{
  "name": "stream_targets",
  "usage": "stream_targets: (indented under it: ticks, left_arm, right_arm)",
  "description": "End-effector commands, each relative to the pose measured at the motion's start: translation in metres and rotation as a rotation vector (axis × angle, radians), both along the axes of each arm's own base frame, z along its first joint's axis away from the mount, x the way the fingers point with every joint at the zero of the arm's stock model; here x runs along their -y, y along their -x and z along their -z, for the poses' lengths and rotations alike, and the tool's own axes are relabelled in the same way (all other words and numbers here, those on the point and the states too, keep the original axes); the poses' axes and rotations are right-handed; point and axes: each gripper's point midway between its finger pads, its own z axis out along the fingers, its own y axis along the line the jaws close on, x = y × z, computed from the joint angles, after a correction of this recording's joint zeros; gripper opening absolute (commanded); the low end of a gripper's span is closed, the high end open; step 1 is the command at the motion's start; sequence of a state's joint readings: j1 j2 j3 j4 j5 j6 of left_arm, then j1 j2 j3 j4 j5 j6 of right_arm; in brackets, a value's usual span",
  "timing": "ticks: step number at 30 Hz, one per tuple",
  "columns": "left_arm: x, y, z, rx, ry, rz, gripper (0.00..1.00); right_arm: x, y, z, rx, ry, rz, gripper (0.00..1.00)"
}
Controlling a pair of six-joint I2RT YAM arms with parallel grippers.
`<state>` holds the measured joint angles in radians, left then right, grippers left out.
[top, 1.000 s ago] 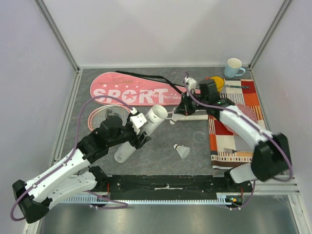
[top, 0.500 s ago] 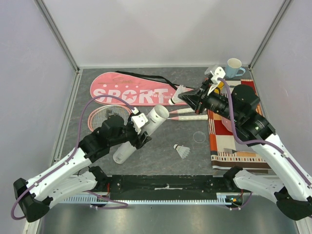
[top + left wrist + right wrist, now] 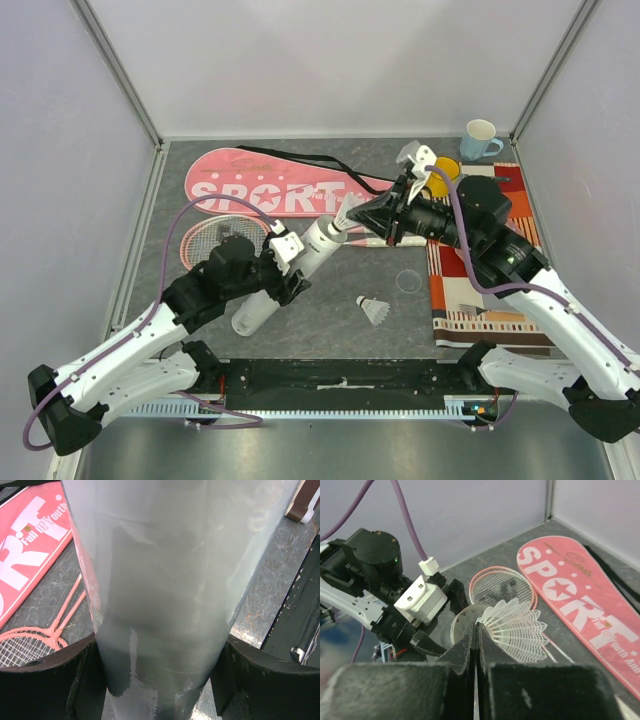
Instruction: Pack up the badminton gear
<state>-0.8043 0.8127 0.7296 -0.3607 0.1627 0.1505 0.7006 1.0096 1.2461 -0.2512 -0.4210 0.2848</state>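
My left gripper [image 3: 283, 272] is shut on the long white tube [image 3: 300, 262] and holds it tilted, open mouth up and to the right. The tube fills the left wrist view [image 3: 165, 580] between my fingers [image 3: 87, 677]. My right gripper [image 3: 362, 214] is shut on a white feather shuttlecock [image 3: 347, 213], just beside the tube's mouth. In the right wrist view the shuttlecock [image 3: 517, 625] sits right of my gripper [image 3: 476, 626], with the tube mouth [image 3: 462, 625] behind. A second shuttlecock [image 3: 375, 310] lies on the table. The pink "SPORT" bag [image 3: 265, 186] lies at the back, with a pink racket [image 3: 208, 236] in front of it.
White racket handles [image 3: 385, 242] lie under my right arm. A clear round lid [image 3: 408, 280] lies by the striped orange cloth [image 3: 480, 290] at right. A yellow cup [image 3: 447, 168] and a pale blue cup [image 3: 480, 138] stand at the back right. Walls enclose the table.
My right arm lifted from the racket handles and swung left with the shuttlecock, bringing it to the tube's mouth. My left arm has held the tube almost still.
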Motion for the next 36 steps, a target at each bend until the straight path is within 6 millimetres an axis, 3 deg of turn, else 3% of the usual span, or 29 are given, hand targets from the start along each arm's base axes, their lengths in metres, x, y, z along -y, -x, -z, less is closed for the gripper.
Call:
stream_targets:
  ticks: [1,10,16,25,28,31,32,33,36]
  left_arm:
    - [0.006,-0.005,-0.017,0.046,0.041,0.008,0.17]
    - [0.006,-0.006,-0.017,0.047,0.040,0.005,0.17]
    - [0.006,-0.005,-0.017,0.047,0.041,0.009,0.17]
    - [0.006,-0.004,-0.018,0.049,0.045,0.013,0.17]
    - [0.005,-0.004,-0.019,0.052,0.047,0.010,0.17]
    - [0.004,-0.004,-0.020,0.058,0.049,0.003,0.17]
    - [0.004,-0.005,-0.022,0.061,0.051,0.001,0.17]
    - [0.003,-0.004,-0.022,0.061,0.052,-0.001,0.17]
    - [0.003,-0.005,-0.022,0.061,0.052,-0.004,0.17]
  right_arm:
    - [-0.016,0.010,-0.002,-0.011,-0.059,-0.063,0.00]
    - [-0.044,0.014,0.020,-0.068,-0.039,-0.060,0.00]
    - [-0.051,0.013,0.035,-0.124,-0.025,-0.059,0.20]
    - [-0.053,0.014,0.030,-0.188,-0.054,-0.108,0.48]
    - [-0.039,0.008,0.013,-0.148,-0.083,-0.045,0.55]
    - [0.002,-0.011,-0.002,-0.091,-0.087,0.177,0.63]
    - [0.022,-0.009,-0.006,-0.076,-0.085,0.243,0.64]
    - [0.044,-0.020,-0.006,-0.062,-0.085,0.374,0.67]
    - [0.091,-0.021,0.006,-0.090,-0.088,0.575,0.73]
